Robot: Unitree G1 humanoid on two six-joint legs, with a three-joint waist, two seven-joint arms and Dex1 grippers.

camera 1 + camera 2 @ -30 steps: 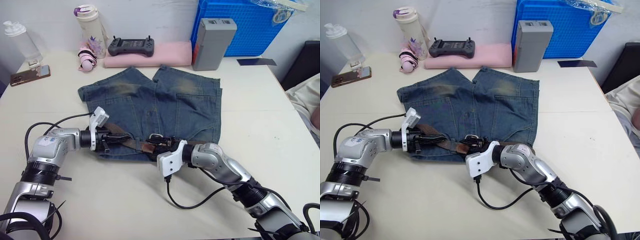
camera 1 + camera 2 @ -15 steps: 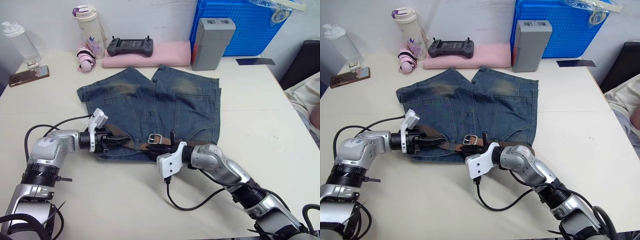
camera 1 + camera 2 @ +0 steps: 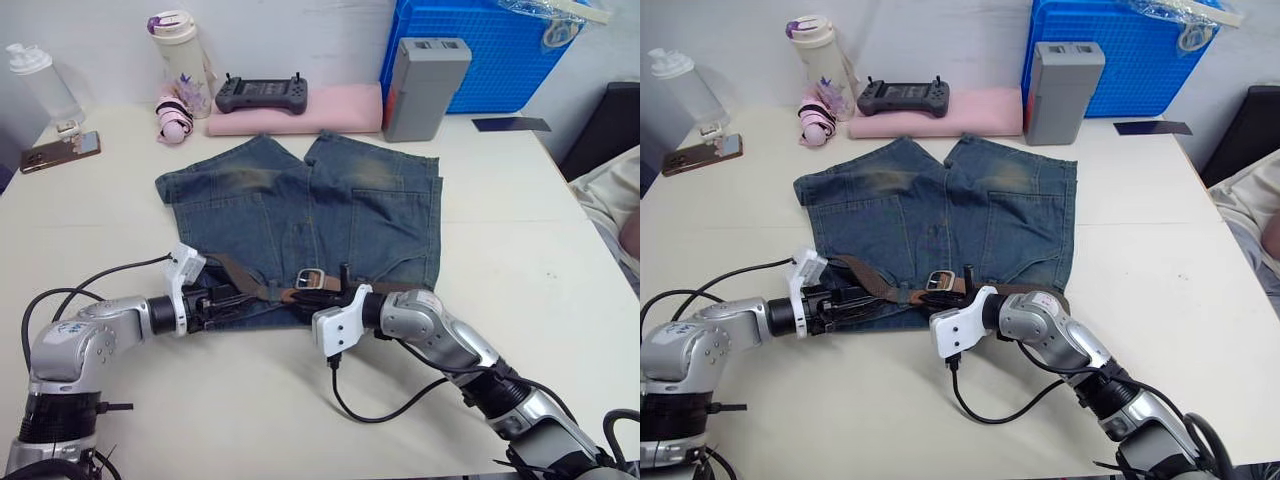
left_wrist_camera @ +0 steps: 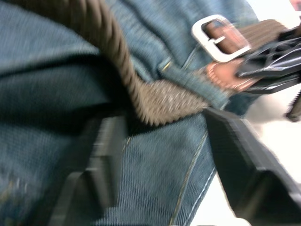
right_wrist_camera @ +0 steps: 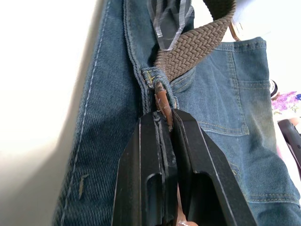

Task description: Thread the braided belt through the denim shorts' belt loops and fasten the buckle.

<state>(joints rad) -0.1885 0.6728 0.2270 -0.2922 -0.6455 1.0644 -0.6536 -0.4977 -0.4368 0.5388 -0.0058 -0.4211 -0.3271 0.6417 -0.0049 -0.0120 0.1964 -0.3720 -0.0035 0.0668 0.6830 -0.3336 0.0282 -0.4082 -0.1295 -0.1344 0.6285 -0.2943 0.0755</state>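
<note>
Pinching the floppy dark-brown braided belt [image 5: 197, 47] by its stiffer tan tip, the right end effector [image 5: 165, 123] is clamped shut — left end effector [image 4: 160, 155] gapes over faded blue denim shorts [image 3: 330, 200].

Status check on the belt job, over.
Right pincer shut on braided belt tip at a belt loop. Left pincer open over denim shorts. Buckle unfastened.

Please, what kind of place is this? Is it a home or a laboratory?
Probably a robot lab or test workspace, not a home. A handheld controller lies on a pink pad, a blue plastic crate stands behind a grey box, and the denim shorts lie spread on a plain white table.
</note>
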